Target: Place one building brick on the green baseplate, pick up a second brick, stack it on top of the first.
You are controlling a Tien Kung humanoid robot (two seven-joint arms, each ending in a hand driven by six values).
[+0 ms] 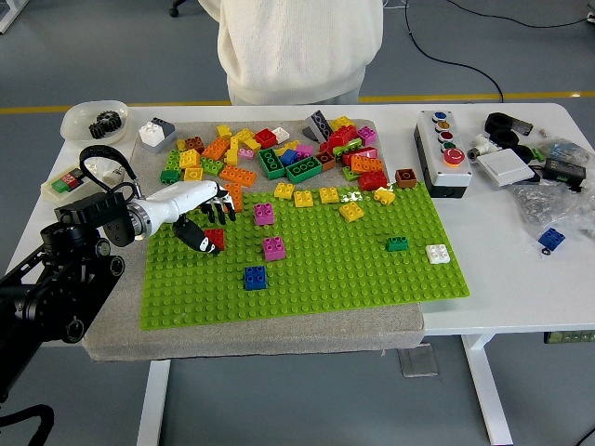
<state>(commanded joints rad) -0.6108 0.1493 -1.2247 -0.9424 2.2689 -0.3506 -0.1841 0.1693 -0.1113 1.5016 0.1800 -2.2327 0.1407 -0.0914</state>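
White table (502, 269) holds a green baseplate (325, 269). Only the left hand (200, 218) is near, half open, with its thumb beside a red brick (215, 239) just under it.

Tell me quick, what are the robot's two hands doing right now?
Left hand: over the green baseplate, half open, thumb beside a red brick.
Right hand: out of view.

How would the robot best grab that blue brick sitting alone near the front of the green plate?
Probably from above, pinching two opposite flat side walls of the blue brick. It sits upright and studs-up on the green baseplate, with free space all round, so any pair of sides seems reachable.
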